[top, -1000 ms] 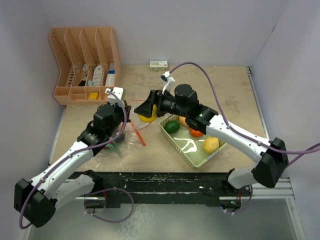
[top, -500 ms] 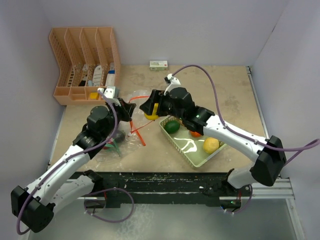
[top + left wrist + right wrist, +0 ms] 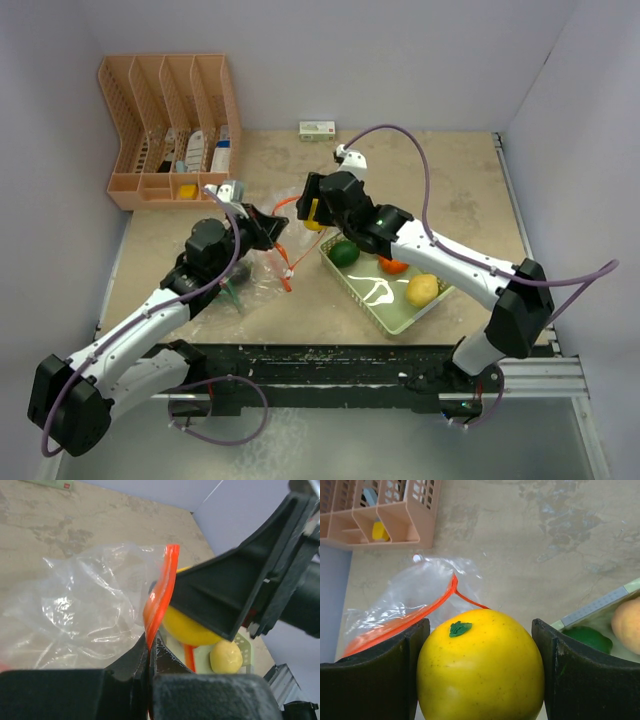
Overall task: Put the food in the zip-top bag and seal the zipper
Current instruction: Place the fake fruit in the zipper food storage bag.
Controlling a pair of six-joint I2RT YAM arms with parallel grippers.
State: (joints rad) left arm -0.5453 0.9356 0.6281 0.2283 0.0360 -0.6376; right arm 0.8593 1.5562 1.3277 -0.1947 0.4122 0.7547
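Left fingers (image 3: 131,660) are clenched on the zipper (image 3: 160,590), holding one lip of the zip-top bag (image 3: 85,600) raised off the bench (image 3: 440,190). Right fingers (image 3: 370,680) grasp a yellow fruit (image 3: 480,665) just beside that raised edge, apparently over the mouth. Open bench lies beyond, and the tray (image 3: 398,320) is near on the right.

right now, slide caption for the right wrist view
Right tool holding a yellow toy fruit, the clear bag and its orange-red zipper just ahead

Soft, even light falls from above; shadows on the table (image 3: 450,190) are faint. White glare streaks the tray (image 3: 378,293) and glints off the clear bag (image 3: 75,610). The left wrist view's near foreground is dark and blurred; the yellow fruit (image 3: 480,665) looks sharp.
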